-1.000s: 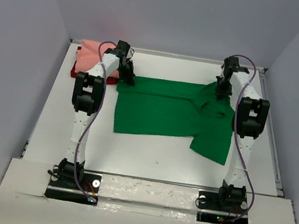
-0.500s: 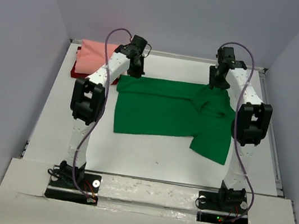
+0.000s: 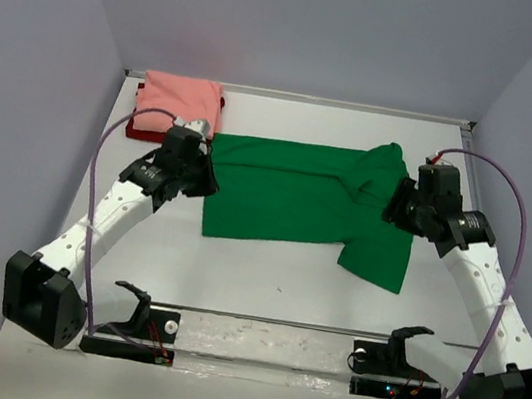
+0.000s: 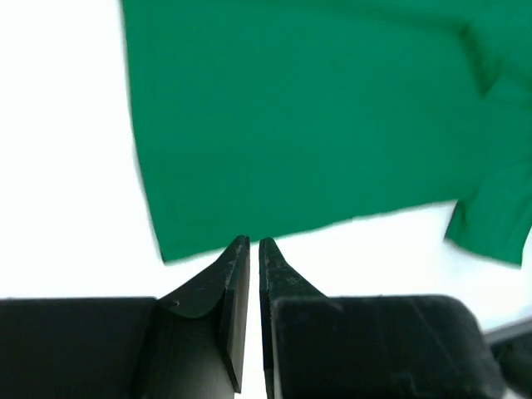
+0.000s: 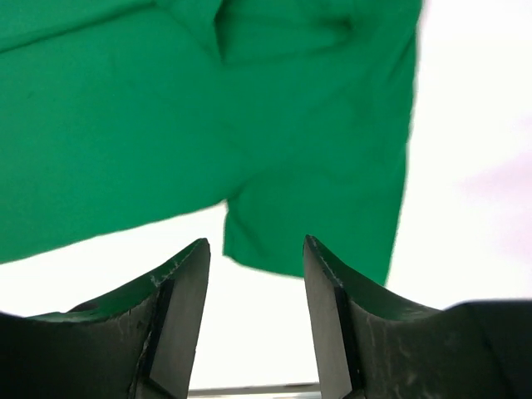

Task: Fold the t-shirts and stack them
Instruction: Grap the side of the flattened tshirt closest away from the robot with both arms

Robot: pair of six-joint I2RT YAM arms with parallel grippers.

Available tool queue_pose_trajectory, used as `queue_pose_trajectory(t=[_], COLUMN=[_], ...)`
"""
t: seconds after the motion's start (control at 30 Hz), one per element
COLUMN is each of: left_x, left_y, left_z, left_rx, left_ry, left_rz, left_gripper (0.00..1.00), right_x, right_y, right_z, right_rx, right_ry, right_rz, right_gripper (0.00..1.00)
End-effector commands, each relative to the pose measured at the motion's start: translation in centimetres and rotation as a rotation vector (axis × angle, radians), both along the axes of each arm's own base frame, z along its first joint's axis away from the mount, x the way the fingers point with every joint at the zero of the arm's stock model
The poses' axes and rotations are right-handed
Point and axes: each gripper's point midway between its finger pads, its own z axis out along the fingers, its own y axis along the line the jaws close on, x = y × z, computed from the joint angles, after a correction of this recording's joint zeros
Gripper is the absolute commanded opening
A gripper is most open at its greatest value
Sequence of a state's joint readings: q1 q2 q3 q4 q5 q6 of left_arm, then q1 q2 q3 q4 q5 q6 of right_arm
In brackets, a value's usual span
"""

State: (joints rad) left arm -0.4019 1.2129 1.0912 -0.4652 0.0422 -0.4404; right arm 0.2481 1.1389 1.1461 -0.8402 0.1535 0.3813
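From above, the green t-shirt (image 3: 292, 194) lies spread on the bench (image 3: 263, 280). The salmon pink t-shirt (image 3: 181, 97) sits on the dark red t-shirt (image 3: 140, 126) just beyond the green one's far-left corner. Both arms are held high, the left gripper (image 3: 207, 178) at its left edge and the right gripper (image 3: 397, 205) at its right.

Your left wrist view shows the left gripper (image 4: 253, 243) a sliver apart, empty, hovering off the green shirt's (image 4: 291, 108) near hem.

Your right wrist view shows the right gripper (image 5: 256, 241) wide apart, empty, near the sleeve (image 5: 332, 208).

Folding looks to be under way; next, pinch both side edges.
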Motion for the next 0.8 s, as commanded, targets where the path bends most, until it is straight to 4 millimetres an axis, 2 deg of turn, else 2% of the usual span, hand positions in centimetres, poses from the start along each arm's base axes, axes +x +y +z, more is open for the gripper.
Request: queue_pose_trajectory(t=[0.0,0.07,0.17,0.23,0.3,0.47,0.5,0.63,0.77], left_x=[-4.5,-5.0,-5.2,-4.9,-4.6,-3.8,-3.8,-3.3,-3.6], left_y=[-3.5,-3.2,-3.0,-2.9,-2.8,-1.9,-1.8,-1.5,-2.2], left_z=[-5.2,-5.9,-7.1,-7.2,-6.5,-4.8,-4.5,-3.0,-2.6], left_rx=[-0.208,-0.200,-0.181,-0.171,-0.168,-0.135,-0.132,-0.129,-0.160], left_ry=[0.204,0.219,0.256,0.261,0.231,0.130,0.112,0.029,-0.001], left_rz=[-0.118,-0.102,-0.084,-0.080,-0.071,-0.023,-0.022,-0.024,-0.070], left_gripper=[0.19,0.19,0.19,0.19,0.19,0.19,0.19,0.19,0.19], right_x=[-3.2,-4.3,-6.9,-8.3,-8.8,-10.8,-11.8,-13.1,-13.6], right_y=[0.9,0.4,-1.0,-1.1,-1.6,-4.4,-5.0,-4.8,-3.7], right_z=[-0.7,-0.9,-3.5,-5.0,-4.6,-3.5,-3.7,-4.5,-7.2], right_rx=[0.160,0.166,0.102,0.103,0.111,-0.032,-0.073,-0.099,-0.090], right_ry=[0.016,0.028,0.162,0.230,0.229,0.290,0.335,0.459,0.592], right_rz=[-0.091,-0.130,-0.203,-0.240,-0.302,-0.395,-0.396,-0.398,-0.383], right_gripper=[0.54,0.54,0.54,0.54,0.54,0.54,0.54,0.55,0.56])
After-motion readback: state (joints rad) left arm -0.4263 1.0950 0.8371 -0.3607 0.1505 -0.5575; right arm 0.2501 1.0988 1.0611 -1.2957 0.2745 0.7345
